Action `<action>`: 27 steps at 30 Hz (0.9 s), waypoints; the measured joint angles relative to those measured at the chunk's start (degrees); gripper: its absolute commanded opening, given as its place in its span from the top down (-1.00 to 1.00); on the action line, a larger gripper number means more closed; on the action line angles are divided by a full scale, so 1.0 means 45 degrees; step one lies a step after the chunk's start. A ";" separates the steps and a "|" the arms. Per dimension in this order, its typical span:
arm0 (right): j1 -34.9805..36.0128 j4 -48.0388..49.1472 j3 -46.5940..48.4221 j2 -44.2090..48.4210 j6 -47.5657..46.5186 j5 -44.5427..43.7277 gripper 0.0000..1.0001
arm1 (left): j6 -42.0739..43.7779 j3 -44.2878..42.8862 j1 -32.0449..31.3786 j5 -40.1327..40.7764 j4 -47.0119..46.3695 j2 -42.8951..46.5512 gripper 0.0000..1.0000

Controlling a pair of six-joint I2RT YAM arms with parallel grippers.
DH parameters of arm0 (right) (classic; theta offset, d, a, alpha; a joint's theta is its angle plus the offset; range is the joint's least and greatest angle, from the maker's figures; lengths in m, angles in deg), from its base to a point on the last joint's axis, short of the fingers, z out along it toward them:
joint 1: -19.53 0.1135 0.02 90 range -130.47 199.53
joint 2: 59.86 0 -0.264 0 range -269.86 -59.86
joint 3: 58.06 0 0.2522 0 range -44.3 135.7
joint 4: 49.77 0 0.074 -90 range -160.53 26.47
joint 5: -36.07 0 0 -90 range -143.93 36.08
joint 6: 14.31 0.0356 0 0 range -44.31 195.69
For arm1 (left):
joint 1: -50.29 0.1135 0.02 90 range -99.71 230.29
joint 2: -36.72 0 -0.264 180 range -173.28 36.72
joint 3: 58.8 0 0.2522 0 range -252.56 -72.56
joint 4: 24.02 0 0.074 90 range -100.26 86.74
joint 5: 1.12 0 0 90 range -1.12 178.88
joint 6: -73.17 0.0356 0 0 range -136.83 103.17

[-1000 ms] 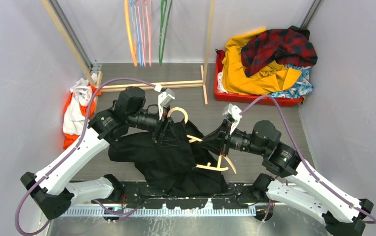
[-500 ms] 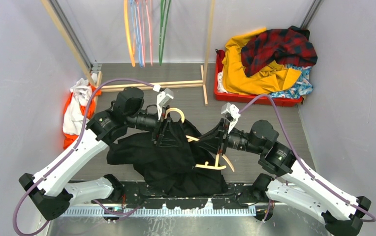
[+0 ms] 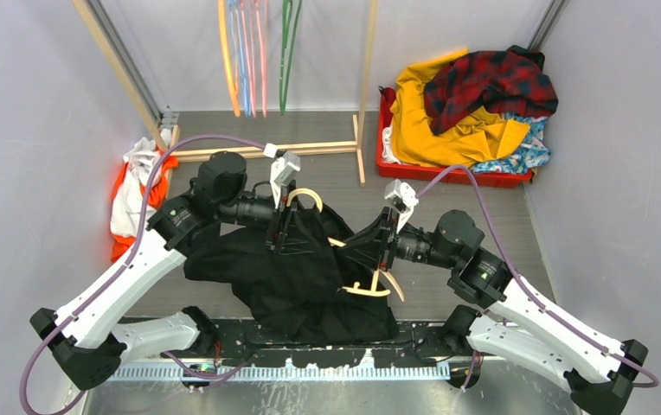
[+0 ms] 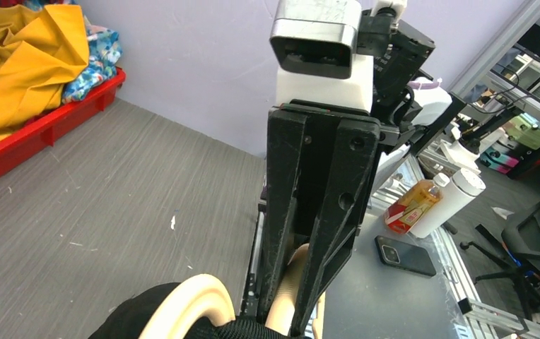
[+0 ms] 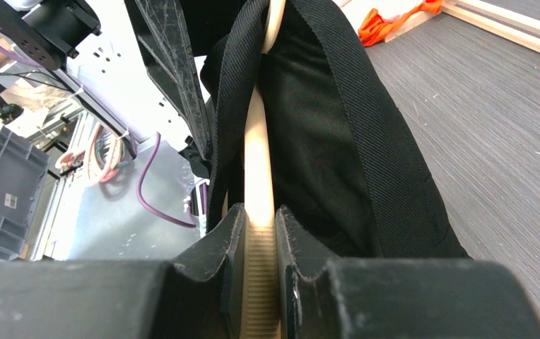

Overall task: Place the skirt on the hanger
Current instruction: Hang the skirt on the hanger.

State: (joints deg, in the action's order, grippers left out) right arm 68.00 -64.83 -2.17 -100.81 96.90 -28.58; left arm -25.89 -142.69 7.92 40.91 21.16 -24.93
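The black garment is the skirt you are after; the blue floral cloth [image 3: 526, 154] sits in the red plastic bin [image 3: 445, 175] at the far right of the table. It is tucked at the bin's right end under a yellow garment [image 3: 448, 121] and a red-and-black plaid garment [image 3: 491, 82], well apart from both grippers.

Your right gripper [image 5: 259, 215] is clamped narrow on 1 arm of the cream hanger [image 3: 367, 291], and the ridged bar runs straight between its 2 fingers. That hanger lies at the table's centre, partly inside the big black fabric garment [image 3: 310, 285], with its curved hook poking out at the far end.

Your left gripper [image 3: 284, 240] sits at the black garment's far end, just beside the hook. Its fingers are partly open, but you cannot tell from these views whether the cream hanger is between them.

A white and orange cloth heap [image 3: 137, 186] lies by the left wall.
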 measured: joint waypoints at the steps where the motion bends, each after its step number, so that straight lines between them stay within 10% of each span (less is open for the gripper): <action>1: 0.0000 0.0078 -0.0010 -0.0039 0.0005 0.0049 0.97 | 0.0005 0.0010 0.0000 0.0000 -0.0049 0.0068 0.75; 3: 0.0005 0.0306 -0.0087 -0.0068 0.0010 0.0175 0.97 | 0.0005 0.0015 0.0000 0.0000 -0.0078 0.0180 0.22; 4: 0.0010 0.0403 -0.0136 -0.0063 0.0015 0.0219 0.97 | 0.0005 0.0015 -0.0010 0.0010 -0.0073 0.0219 -0.67; 6: 0.0015 0.0583 -0.0209 -0.0063 0.0019 0.0253 0.97 | 0.0019 0.0019 -0.0029 0.0058 -0.0068 0.0253 -1.00; 27: -0.0073 -0.0141 -0.0651 0.2283 -0.0058 0.0476 0.97 | 0.0058 -0.1054 -0.0466 -0.0704 0.1132 0.0219 -0.99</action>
State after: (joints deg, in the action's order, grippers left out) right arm 67.67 -65.47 -5.10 -90.54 96.64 -26.44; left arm -25.63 -147.43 5.82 37.74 26.26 -23.95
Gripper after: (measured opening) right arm 0.238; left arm 0.994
